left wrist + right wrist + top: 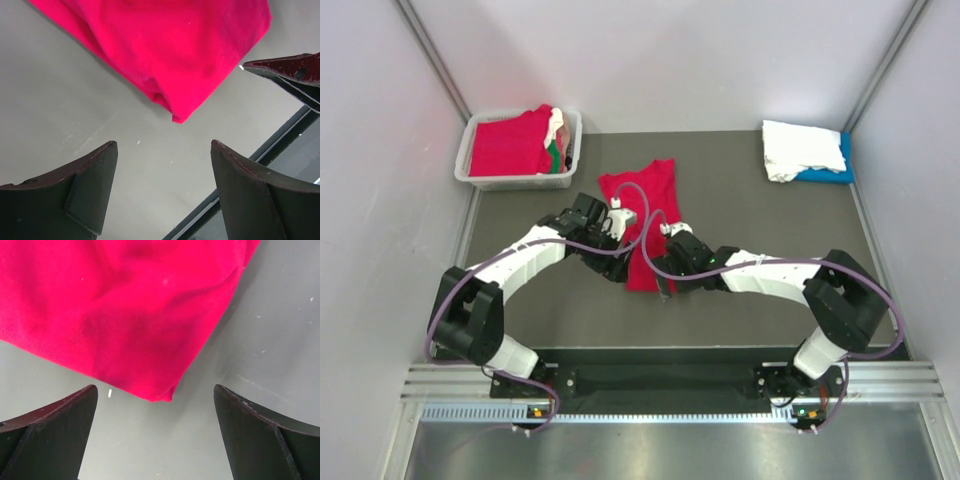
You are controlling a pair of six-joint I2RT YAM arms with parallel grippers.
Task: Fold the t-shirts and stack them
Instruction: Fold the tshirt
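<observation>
- Red shirt [642,225]: lying part-folded as a long strip, one corner sitting just ahead of each gripper's fingertips.
- Left gripper [162,150]: jaws standing spread, gripping nothing.
- Right gripper [155,392]: jaws standing spread too, gripping nothing.
- White and blue shirts [805,152]: lying stacked, well beyond the right gripper.
- Tub [520,183]: holding more shirts [510,148], bundled, well beyond the left gripper.
- Progress, as judged: running partway; this fold and the tub's load are awaiting work.

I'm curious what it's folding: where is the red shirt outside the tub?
Overhead, the red t-shirt lies in the middle of the table, its near end between the left hand and right hand; the plastic tub sits beyond it to the left.
</observation>
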